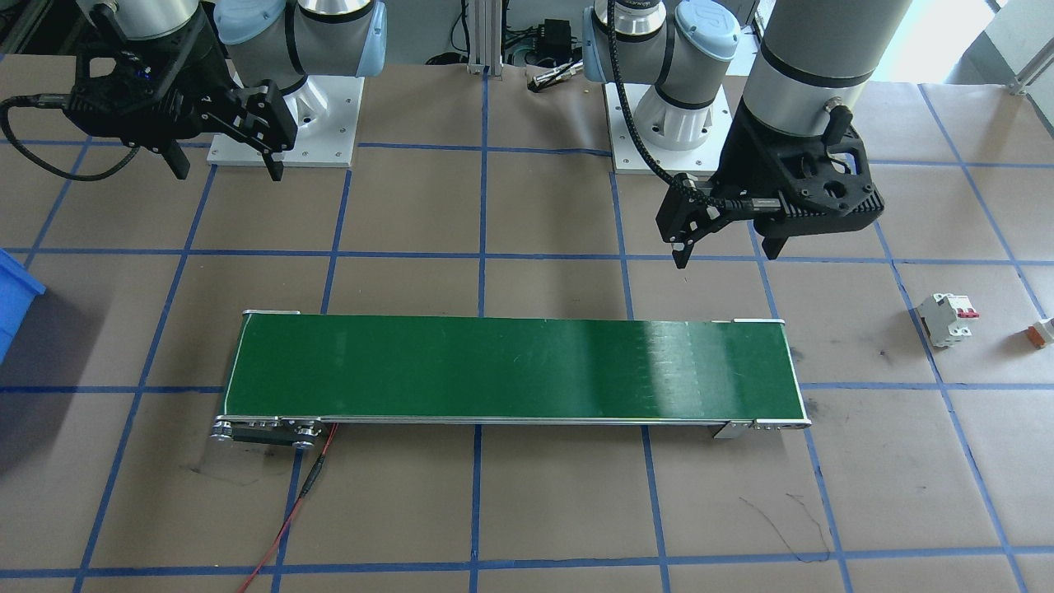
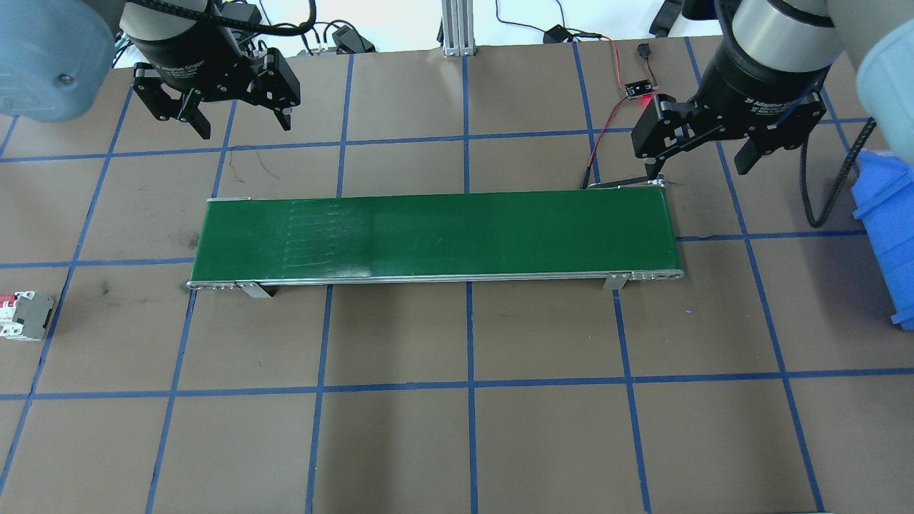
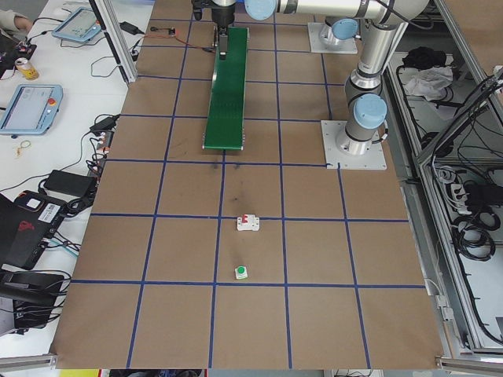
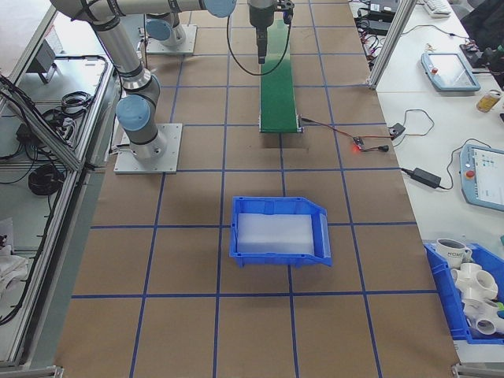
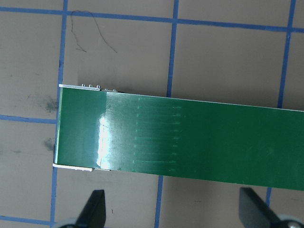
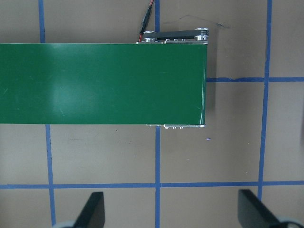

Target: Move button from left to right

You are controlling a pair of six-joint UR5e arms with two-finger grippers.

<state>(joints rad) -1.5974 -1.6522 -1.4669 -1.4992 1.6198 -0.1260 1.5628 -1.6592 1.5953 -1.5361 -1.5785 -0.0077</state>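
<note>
The button (image 1: 1042, 332), a tiny white block with an orange base, lies on the brown paper at the table's far left end, beyond the white circuit breaker (image 1: 947, 319). In the exterior left view the button (image 3: 242, 272) shows a green face. It is outside the overhead view. My left gripper (image 1: 728, 257) (image 2: 244, 128) hangs open and empty above the table beside the left end of the green conveyor belt (image 2: 435, 235), well away from the button. My right gripper (image 2: 697, 170) (image 1: 228, 173) hangs open and empty by the belt's right end.
A blue bin (image 2: 885, 214) (image 4: 279, 232) stands on the table past the conveyor's right end. The circuit breaker (image 2: 25, 315) sits at the overhead view's left edge. A red wire (image 1: 288, 519) runs from the conveyor's motor end. Blue tape lines grid the paper.
</note>
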